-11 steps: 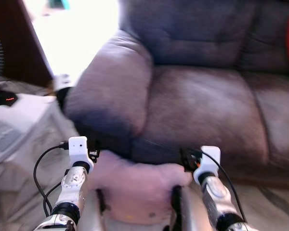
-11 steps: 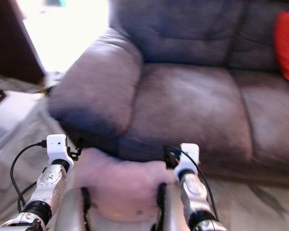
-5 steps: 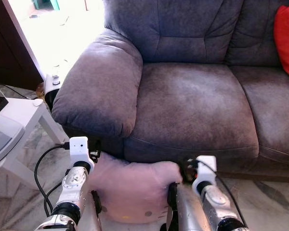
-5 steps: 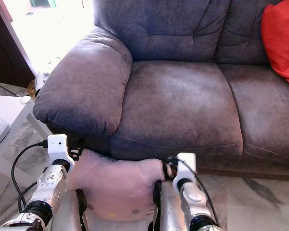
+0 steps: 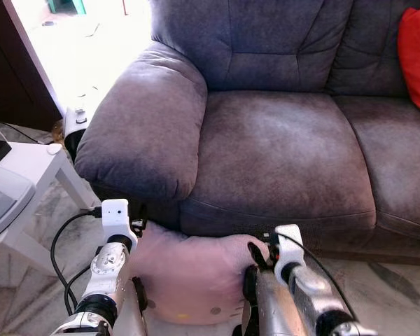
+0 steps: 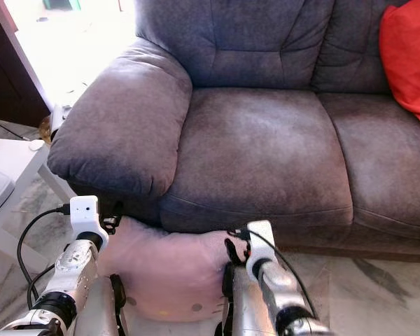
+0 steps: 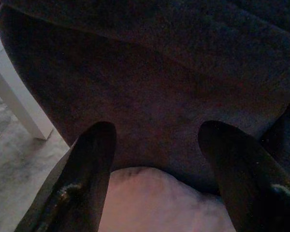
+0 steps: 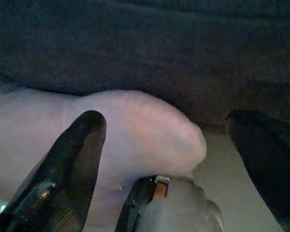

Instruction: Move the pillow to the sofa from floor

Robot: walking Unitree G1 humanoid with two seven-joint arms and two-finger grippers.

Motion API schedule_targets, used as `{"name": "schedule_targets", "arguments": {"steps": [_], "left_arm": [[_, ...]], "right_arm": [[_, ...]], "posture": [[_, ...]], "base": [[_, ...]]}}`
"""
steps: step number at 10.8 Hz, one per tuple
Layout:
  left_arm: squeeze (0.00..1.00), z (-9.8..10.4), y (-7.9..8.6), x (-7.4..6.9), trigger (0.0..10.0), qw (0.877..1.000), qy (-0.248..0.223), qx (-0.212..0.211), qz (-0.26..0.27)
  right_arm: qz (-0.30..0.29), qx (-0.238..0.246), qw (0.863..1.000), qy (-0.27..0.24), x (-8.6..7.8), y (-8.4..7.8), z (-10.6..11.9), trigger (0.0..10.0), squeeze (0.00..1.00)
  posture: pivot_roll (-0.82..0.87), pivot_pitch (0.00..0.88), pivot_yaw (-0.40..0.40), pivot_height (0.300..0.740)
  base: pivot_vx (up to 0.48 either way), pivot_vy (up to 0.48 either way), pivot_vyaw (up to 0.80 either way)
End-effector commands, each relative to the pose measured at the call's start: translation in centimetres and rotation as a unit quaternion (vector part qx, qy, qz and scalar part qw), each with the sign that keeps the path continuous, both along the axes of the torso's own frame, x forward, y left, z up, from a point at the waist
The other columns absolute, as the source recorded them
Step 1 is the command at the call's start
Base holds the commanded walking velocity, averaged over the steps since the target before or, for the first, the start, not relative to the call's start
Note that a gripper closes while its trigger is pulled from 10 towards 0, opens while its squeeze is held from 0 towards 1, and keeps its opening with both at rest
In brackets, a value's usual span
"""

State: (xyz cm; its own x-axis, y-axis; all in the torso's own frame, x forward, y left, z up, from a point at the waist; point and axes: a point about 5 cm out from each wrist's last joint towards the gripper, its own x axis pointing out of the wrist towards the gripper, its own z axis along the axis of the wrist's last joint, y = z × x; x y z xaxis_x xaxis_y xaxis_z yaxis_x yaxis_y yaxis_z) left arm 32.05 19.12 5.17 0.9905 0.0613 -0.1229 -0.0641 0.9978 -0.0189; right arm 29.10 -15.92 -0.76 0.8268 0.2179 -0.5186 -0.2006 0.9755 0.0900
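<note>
A pale pink pillow [image 5: 189,276] hangs low in front of the grey sofa [image 5: 280,147], just under the seat's front edge, between my two forearms. My left gripper [image 7: 154,145] is open, its black fingers [image 7: 89,169] spread over the pillow's top [image 7: 150,198] and pointing at the sofa's armrest front. My right gripper [image 8: 174,130] is open too, with one finger [image 8: 72,164] lying against the pillow's corner [image 8: 135,130] and the other off to the side. The white wrist cameras [image 5: 117,217] [image 5: 288,245] flank the pillow.
A red cushion [image 6: 409,63] leans at the sofa's right end. A white side table [image 5: 28,164] with a grey device stands to the left, near the armrest [image 5: 147,119]. A black cable [image 5: 59,245] loops beside my left arm. Marble floor [image 5: 392,294] lies below.
The blurred, shifting view has settled on the sofa. My right wrist has moved slightly inward against the pillow's right corner. The left arm and the pillow have stayed in place.
</note>
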Motion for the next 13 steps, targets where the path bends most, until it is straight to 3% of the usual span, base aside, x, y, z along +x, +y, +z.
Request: {"name": "schedule_targets", "arguments": {"steps": [1,3,8,13], "left_arm": [[0.0,-0.4,0.0,-0.3,10.0,1.0,0.01,0.007,-0.007],[0.0,-0.4,0.0,-0.3,10.0,1.0,0.01,0.006,-0.007],[0.0,-1.0,0.0,-1.2,10.0,1.0,0.012,0.006,-0.007],[0.0,-1.8,0.2,-3.2,10.0,1.0,0.017,0.009,-0.009]], "right_arm": [[0.013,-0.003,1.0,0.014,-0.1,0.0,-0.2,10.0,0.0],[0.086,-0.006,0.996,0.029,-0.1,0.9,-0.2,10.0,0.0],[0.121,-0.034,0.991,0.04,0.3,1.5,0.1,10.0,0.0],[0.148,-0.038,0.987,0.045,0.1,2.0,0.0,10.0,0.0]], "posture": [[0.14,0.137,-0.049,0.502],[0.15,0.143,-0.052,0.502],[0.17,0.188,-0.058,0.502],[0.2,0.279,-0.056,0.502]], "base": [[0.0,0.0,0.0],[0.0,0.0,0.0],[0.0,0.0,0.0],[0.0,0.0,0.0]]}}
